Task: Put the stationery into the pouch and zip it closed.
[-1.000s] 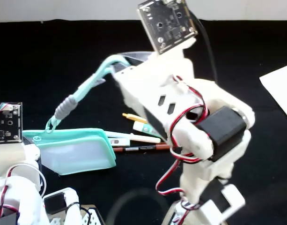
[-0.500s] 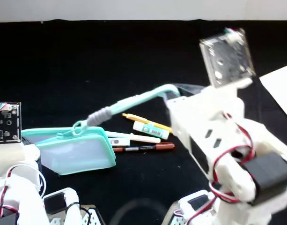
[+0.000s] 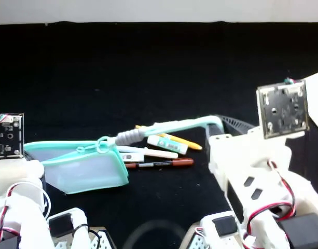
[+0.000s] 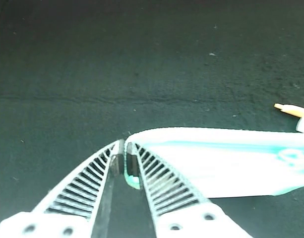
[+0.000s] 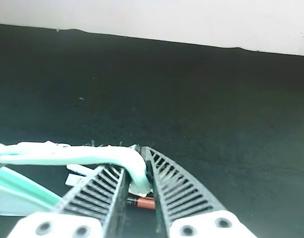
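Note:
The mint pouch (image 3: 83, 168) lies on the black table at the left, its edge also seen in the left wrist view (image 4: 216, 158). My left gripper (image 4: 125, 167) is shut on the pouch's end corner. A mint strap (image 3: 164, 127) runs from the zip ring (image 3: 102, 145) to my right gripper (image 3: 219, 124), which is shut on the strap's end (image 5: 138, 174). Beside the pouch lie a yellow pen (image 3: 175, 138), a white-and-green stick (image 3: 166, 144), a white pen (image 3: 147, 153) and a brown marker (image 3: 159, 163).
A white sheet (image 3: 317, 88) lies at the right edge of the table. A pale wall runs along the back edge (image 3: 148, 10). The left arm's base (image 3: 13, 207) stands at the front left, and the right arm's body (image 3: 257, 176) at the front right.
My right arm swung right and down with the strap in its grip. The strap went from raised to nearly level, and the zip ring slid right along the pouch top. The left arm kept still.

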Action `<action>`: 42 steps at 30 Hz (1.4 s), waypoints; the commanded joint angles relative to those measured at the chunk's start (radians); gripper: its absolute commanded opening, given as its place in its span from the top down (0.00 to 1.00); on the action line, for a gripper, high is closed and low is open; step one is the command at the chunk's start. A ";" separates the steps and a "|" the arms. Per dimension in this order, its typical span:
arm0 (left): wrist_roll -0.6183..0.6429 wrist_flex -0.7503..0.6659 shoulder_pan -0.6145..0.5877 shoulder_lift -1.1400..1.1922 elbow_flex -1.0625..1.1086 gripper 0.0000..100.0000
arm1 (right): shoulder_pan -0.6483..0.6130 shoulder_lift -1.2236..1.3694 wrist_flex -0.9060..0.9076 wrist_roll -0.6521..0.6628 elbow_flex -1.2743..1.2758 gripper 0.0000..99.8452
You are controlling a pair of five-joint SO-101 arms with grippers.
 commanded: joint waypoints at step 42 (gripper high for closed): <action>0.009 0.008 0.008 0.001 0.033 0.99 | -0.165 -0.147 0.067 0.364 0.684 0.70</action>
